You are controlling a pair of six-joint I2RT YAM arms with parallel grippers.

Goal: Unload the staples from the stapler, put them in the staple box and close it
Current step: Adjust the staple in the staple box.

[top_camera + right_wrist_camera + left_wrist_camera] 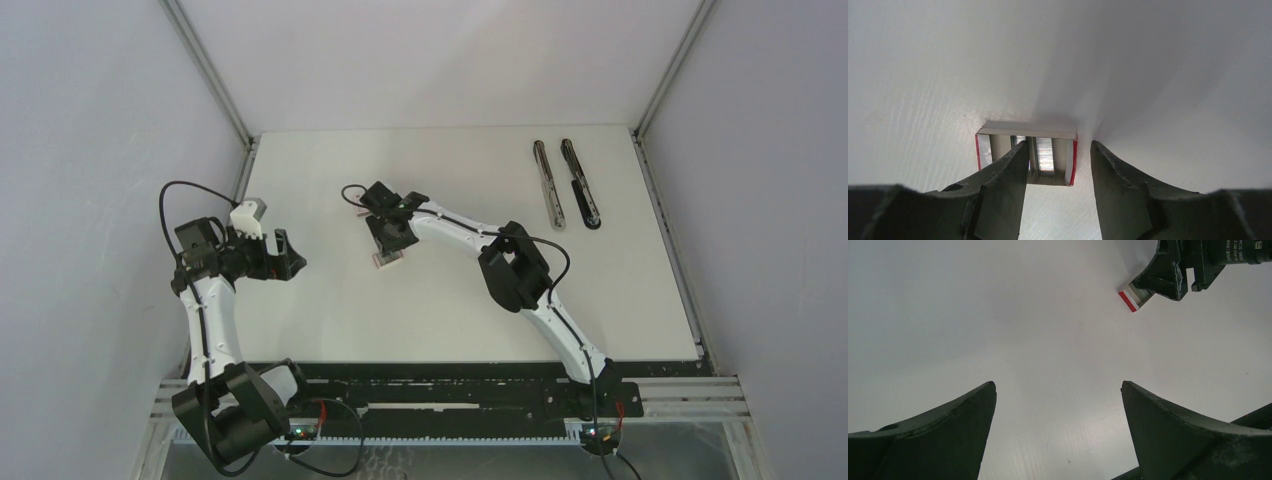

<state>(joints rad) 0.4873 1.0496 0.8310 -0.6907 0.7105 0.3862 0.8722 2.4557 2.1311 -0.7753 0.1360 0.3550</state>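
Observation:
The stapler [548, 185] lies at the far right of the table as two long silver-and-black bars side by side, the second bar [581, 185] just right of the first. A small red-and-white box [1071, 162] sits open near the table's middle, with grey strips of staples [1044, 155] inside. My right gripper [1059, 145] hangs over this box, open, with nothing pinched. Its left finger [1003, 185] covers part of the box and its right finger [1120, 185] is outside the box's right wall. My left gripper [1058, 390] is wide open over bare table at the left.
The box [1129, 298] and the right gripper's dark fingers [1168, 275] show at the top right of the left wrist view. The white table [330, 320] has raised rails at both sides and grey walls around it. Both arm bases stand at the near edge.

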